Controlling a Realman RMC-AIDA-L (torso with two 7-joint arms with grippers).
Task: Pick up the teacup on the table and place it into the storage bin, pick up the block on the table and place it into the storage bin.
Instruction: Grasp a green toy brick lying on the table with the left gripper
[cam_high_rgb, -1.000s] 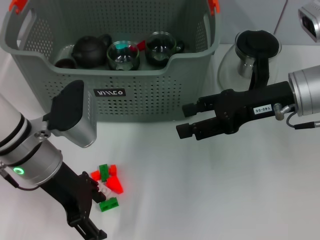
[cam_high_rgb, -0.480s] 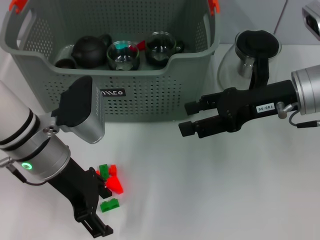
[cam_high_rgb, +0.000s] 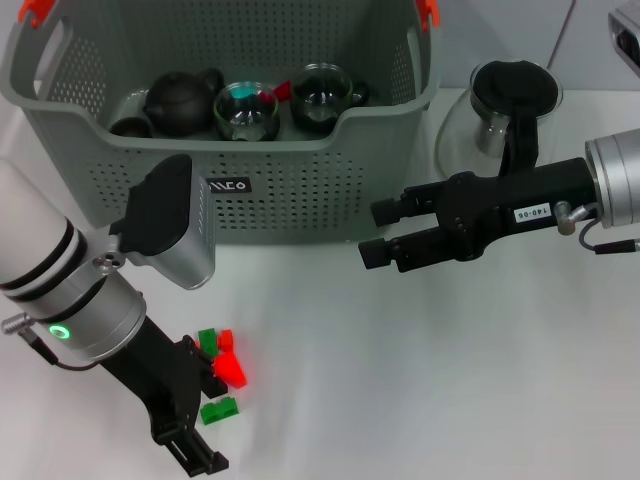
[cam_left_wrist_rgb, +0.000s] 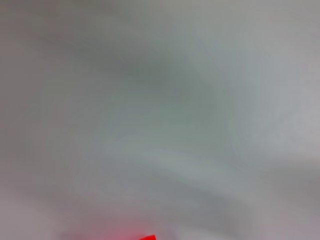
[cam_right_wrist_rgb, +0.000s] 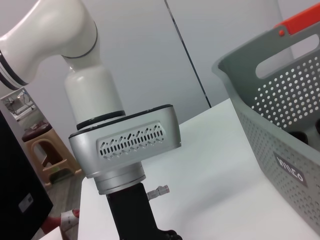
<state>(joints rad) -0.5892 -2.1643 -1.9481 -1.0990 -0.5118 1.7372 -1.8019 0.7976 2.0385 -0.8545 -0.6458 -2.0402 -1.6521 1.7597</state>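
A white table (cam_high_rgb: 420, 380) carried everything. The storage bin (cam_high_rgb: 300, 190) stood at its far side, with a dark teapot (cam_high_rgb: 180, 98) and glass teacups (cam_high_rgb: 247, 110) inside. In front of the bin lay red and green blocks (cam_high_rgb: 220, 372), the left hand (cam_high_rgb: 195, 410) lowered beside them, its fingers wide open. The right hand (cam_high_rgb: 380, 232) hovered just right of the bin, fingers spread apart.

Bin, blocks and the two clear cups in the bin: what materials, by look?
Bin: matte grey-green plastic, going by the moulded perforations. Blocks: glossy red and green plastic, seemingly studded bricks. Cups: likely glass, being see-through with bright rim glints.
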